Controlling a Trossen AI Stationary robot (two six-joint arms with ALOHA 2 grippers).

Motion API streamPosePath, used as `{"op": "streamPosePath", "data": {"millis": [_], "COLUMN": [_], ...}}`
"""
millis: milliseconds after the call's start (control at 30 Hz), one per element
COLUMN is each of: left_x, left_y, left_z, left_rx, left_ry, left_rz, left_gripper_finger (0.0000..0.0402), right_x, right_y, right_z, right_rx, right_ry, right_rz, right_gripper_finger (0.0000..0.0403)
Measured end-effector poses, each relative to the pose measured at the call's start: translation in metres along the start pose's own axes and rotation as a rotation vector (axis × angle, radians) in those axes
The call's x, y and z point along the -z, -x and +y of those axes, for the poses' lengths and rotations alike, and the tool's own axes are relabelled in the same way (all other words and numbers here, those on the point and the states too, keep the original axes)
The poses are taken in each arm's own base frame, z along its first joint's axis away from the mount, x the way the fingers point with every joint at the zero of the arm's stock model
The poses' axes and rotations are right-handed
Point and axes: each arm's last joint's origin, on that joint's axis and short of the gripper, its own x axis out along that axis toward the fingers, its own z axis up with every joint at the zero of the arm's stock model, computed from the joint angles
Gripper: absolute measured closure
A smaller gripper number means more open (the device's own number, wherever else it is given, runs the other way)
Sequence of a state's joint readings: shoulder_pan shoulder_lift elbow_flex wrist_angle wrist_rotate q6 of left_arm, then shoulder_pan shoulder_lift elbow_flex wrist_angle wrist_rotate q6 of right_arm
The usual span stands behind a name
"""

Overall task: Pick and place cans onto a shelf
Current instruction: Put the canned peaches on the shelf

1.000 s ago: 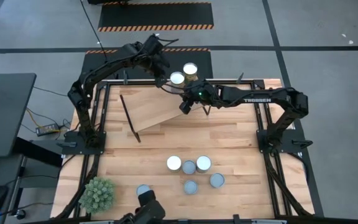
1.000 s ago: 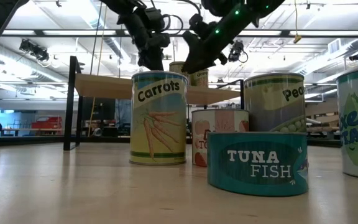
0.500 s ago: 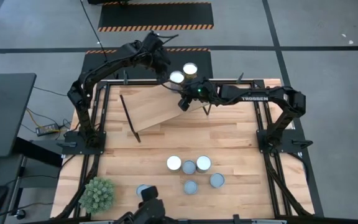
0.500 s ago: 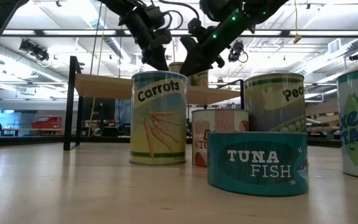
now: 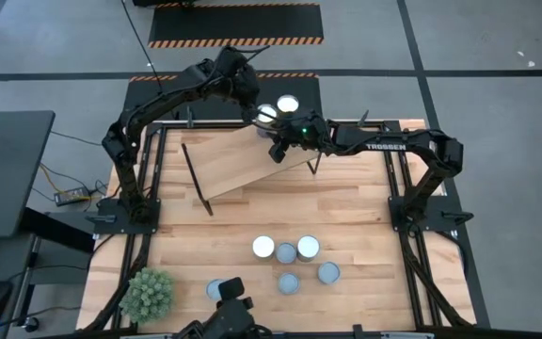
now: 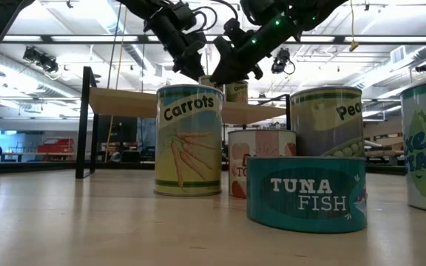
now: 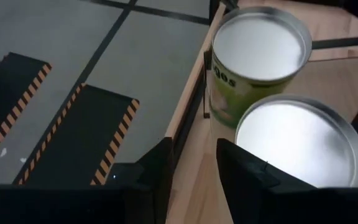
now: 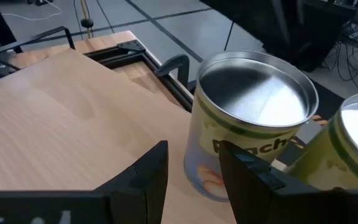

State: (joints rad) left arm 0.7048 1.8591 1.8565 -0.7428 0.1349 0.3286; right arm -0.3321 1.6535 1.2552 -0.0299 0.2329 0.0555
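Note:
Two cans stand upright on the far end of the tilted light-wood shelf [image 5: 238, 162]: a silver-topped one [image 5: 267, 115] and an olive-labelled one [image 5: 288, 104]. My left gripper [image 5: 250, 98] hangs open just left of them; in its wrist view [image 7: 194, 146] the nearer can [image 7: 297, 140] stands beside one finger, outside the gap. My right gripper [image 5: 278, 149] is open and empty over the shelf, on the near side of the cans, facing the peach-labelled can [image 8: 250, 118]. Several more cans [image 5: 290, 259] stand on the tabletop near the front.
A spiky green plant [image 5: 149, 292] stands at the table's front left. The shelf's thin black legs [image 5: 196, 179] stand at both its ends. The black table frame [image 5: 398, 179] runs along the edges. Bare wood lies between the shelf and the front cans.
My right gripper has gone toward the table's far edge, closer to the two cans on the shelf. My left gripper has shifted a little toward the far edge, beside the same cans. The nearer can has moved slightly toward the far edge.

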Motion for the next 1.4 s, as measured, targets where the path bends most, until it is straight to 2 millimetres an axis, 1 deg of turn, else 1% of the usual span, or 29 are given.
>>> {"op": "streamPosePath", "data": {"millis": [200, 233, 333, 500, 633, 733, 933, 1200, 1400], "left_x": [-0.003, -0.003, -0.001, 0.006, 0.014, 0.014, 0.011, 0.006, 0.008], "left_y": [0.0, 0.0, 0.0, 0.001, -0.007, -0.011, -0.016, -0.018, -0.024], "left_z": [0.0, -0.001, 0.002, 0.008, 0.005, 0.002, -0.005, -0.007, -0.009], "left_rx": [0.032, 0.021, -0.087, -0.108, -0.053, 0.006, 0.039, 0.074, 0.083], "left_ry": [-0.002, -0.004, 0.0, 0.053, 0.081, 0.096, 0.09, 0.083, 0.086], "left_rz": [-0.041, -0.037, 0.011, 0.064, 0.129, 0.122, 0.105, 0.048, 0.067], "left_gripper_finger": [0.0272, 0.0272, 0.0272, 0.0272, 0.0272, 0.0272, 0.0272, 0.0272, 0.0272], "right_x": [-0.002, -0.003, -0.002, 0.002, 0.009, 0.01, 0.011, 0.009, 0.009], "right_y": [0.0, 0.0, 0.002, 0.006, 0.007, 0.009, 0.009, 0.009, 0.007], "right_z": [0.0, 0.0, 0.005, 0.016, 0.017, 0.015, 0.013, 0.014, 0.015], "right_rx": [-0.001, -0.002, -0.014, -0.027, 0.048, 0.095, 0.15, 0.131, 0.094], "right_ry": [-0.007, -0.009, -0.026, -0.006, -0.011, -0.013, -0.009, -0.017, -0.026], "right_rz": [-0.023, -0.028, -0.021, 0.016, 0.076, 0.094, 0.099, 0.076, 0.067], "right_gripper_finger": [0.0252, 0.0252, 0.0252, 0.0252, 0.0252, 0.0252, 0.0252, 0.0252, 0.0252]}}
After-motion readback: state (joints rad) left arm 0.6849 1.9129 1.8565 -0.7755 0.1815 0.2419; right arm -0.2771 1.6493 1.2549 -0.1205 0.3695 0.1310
